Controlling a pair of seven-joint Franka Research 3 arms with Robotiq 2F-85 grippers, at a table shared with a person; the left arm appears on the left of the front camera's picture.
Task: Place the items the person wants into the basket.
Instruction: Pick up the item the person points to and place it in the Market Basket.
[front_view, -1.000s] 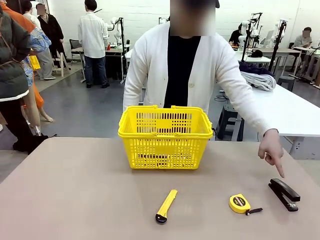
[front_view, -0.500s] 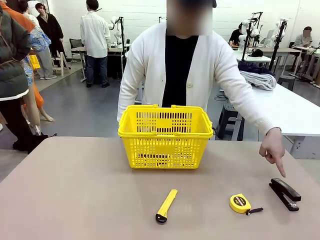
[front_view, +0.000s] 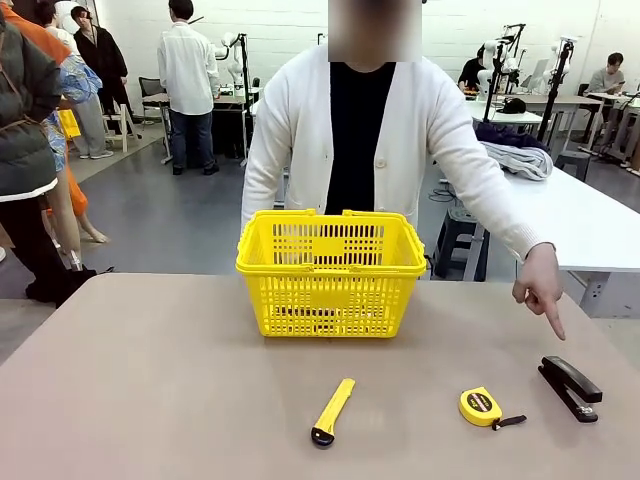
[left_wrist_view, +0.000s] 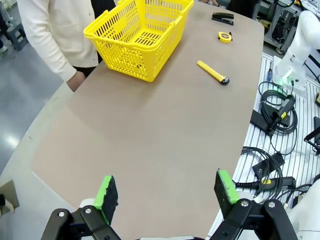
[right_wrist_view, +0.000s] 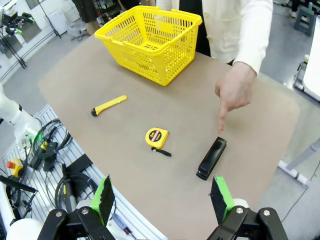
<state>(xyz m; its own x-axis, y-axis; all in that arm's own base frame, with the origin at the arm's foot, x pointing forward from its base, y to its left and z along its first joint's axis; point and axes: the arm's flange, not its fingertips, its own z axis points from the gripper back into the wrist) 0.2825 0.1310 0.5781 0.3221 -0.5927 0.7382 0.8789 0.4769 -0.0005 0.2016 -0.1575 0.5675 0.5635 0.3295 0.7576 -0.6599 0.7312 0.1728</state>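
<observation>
A black desk stapler (front_view: 571, 388) (right_wrist_view: 212, 158) (left_wrist_view: 222, 18) lies at the table's right side. The person in a white cardigan (front_view: 375, 130) stands behind the table, and one hand (front_view: 540, 290) (right_wrist_view: 233, 94) points a finger down at the stapler from just above it. The yellow basket (front_view: 331, 272) (left_wrist_view: 138, 35) (right_wrist_view: 150, 41) stands at the far middle; it is empty. My left gripper (left_wrist_view: 166, 192) is open above the near left of the table. My right gripper (right_wrist_view: 162, 197) is open, high over the near edge by the stapler.
A yellow utility knife (front_view: 331, 410) (right_wrist_view: 108, 105) (left_wrist_view: 213, 72) lies in front of the basket. A round yellow tape measure (front_view: 482, 407) (right_wrist_view: 156, 138) (left_wrist_view: 225, 37) sits between knife and stapler. Cables (left_wrist_view: 272, 115) and a robot base lie beyond the table's near edge.
The person's pointing hand has lifted slightly and drawn back from the stapler. The items on the table have not moved.
</observation>
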